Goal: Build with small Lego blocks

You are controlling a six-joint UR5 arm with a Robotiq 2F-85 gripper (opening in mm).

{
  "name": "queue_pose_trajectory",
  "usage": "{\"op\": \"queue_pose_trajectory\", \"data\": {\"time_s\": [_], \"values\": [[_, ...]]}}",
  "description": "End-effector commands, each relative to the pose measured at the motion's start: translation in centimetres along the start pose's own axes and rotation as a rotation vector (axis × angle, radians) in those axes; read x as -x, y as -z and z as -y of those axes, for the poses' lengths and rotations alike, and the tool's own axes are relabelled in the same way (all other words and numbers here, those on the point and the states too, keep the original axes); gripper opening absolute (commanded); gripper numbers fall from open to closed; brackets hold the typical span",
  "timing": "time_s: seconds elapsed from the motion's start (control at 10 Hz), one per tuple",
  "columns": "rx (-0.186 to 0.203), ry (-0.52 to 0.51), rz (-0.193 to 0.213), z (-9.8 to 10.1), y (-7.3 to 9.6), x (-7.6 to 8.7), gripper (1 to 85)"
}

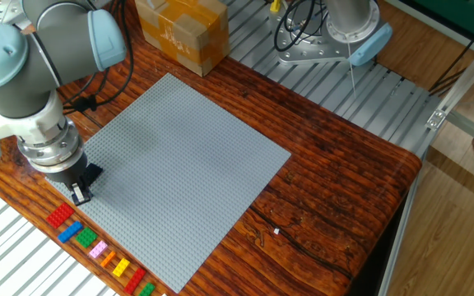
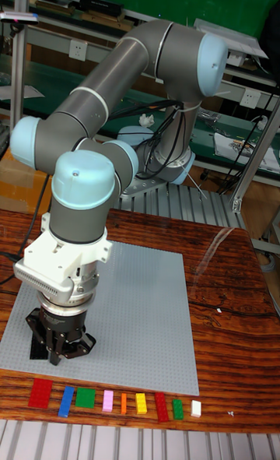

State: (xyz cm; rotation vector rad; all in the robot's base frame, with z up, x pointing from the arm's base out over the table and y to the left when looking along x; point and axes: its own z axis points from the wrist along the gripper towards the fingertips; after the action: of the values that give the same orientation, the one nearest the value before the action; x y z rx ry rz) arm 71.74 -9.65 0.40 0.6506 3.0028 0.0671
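Nine small Lego blocks [image 2: 123,403], one baseplate [image 1: 179,164], one cardboard box [image 1: 181,31].

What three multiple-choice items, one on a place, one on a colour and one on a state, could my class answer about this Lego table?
1. Where does the row of small studded plastic Lego bricks lie?
A. on the big grey studded baseplate
B. on the brown wooden table, beside the baseplate's edge
C. on top of the cardboard box

2. What colour is the brick at the end of the row nearest the two-finger gripper?
A. yellow
B. white
C. red

3. How is the gripper pointing?
A. down, over a corner of the baseplate
B. straight up
C. sideways, towards the box

Key: 1 B, the row of bricks rests on the wooden table, off the grey baseplate. 2 C, the red brick ends the row there. 3 A, the gripper hangs downward from the arm.
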Motion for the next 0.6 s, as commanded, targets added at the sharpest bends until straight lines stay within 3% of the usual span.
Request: {"op": "queue_pose_trajectory", "data": {"time_s": [0.0,0.5], "values": [[0.015,0.009,0.004,0.23,-0.12,0.07,1.0],[0.011,0.021,0.003,0.61,-0.11,-0.07,1.0]]}}
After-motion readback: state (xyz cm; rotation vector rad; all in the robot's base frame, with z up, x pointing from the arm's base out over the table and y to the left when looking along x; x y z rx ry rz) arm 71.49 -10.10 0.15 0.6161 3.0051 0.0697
